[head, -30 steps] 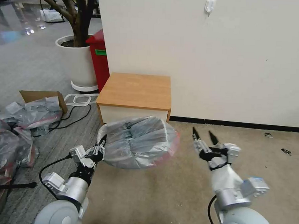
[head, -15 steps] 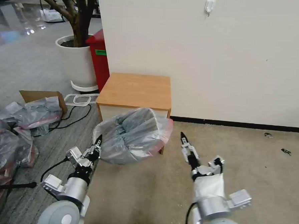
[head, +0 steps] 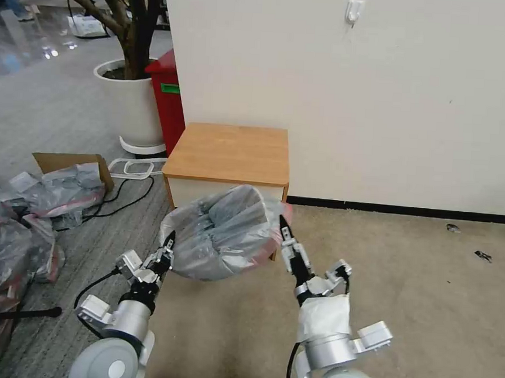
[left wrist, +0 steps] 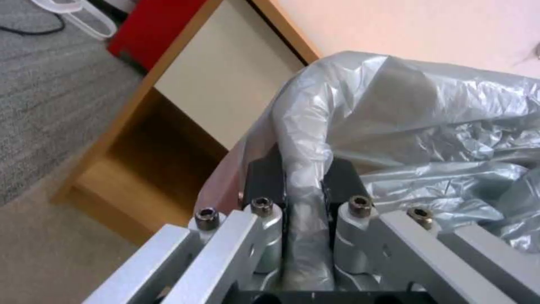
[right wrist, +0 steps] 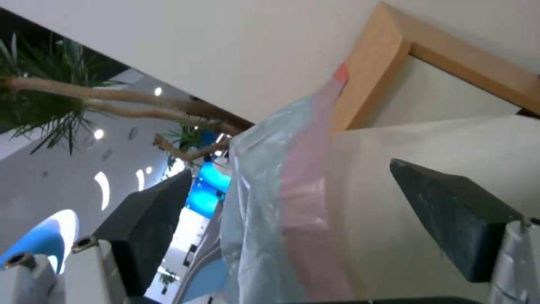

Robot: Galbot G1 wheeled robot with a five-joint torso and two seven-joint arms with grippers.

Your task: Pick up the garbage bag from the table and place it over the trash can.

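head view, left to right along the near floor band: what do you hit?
Pile of bagged items → left gripper, shut on the bag's edge → garbage bag → right gripper, jaws open around the bag's pink rim → bare carpet.

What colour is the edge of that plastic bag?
Pink-red on the garbage bag, whose body is translucent grey; clearest in the right wrist view.

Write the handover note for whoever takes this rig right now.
Left gripper: shut on the garbage bag rim, holding it in the air in front of the table.
Right gripper: open, its fingers straddling the opposite pink-red rim, not closed.
Done: bag is off the table, mouth partly spread.
Left: close the right gripper on the rim, then fit the bag over the trash can.
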